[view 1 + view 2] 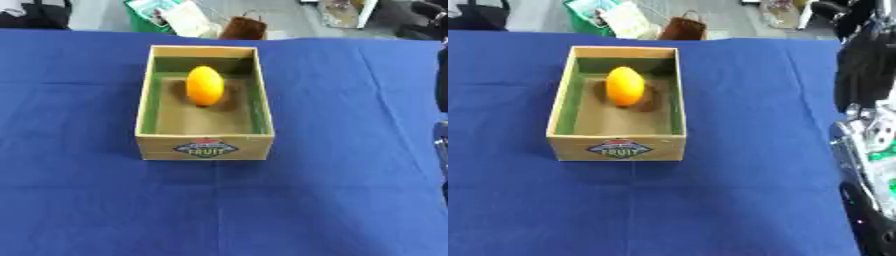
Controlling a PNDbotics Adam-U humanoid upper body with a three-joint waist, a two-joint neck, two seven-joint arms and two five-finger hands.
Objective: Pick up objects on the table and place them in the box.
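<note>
A wooden box [205, 148] with green inner walls and a fruit label on its front stands in the middle of the blue-covered table [332, 190]. A yellow-orange oval fruit [204, 86] lies inside it, toward the far end. Nothing else lies on the cloth. My right arm shows along the right edge in the right eye view: a black part higher up [866, 65] and a silver and black part of the right hand [870, 145] lower down, well to the right of the box and apart from it. My left hand is out of sight.
Beyond the table's far edge sit a green container with papers [162, 15] and a brown bag [242, 28] on the floor. Blue cloth stretches all round the box.
</note>
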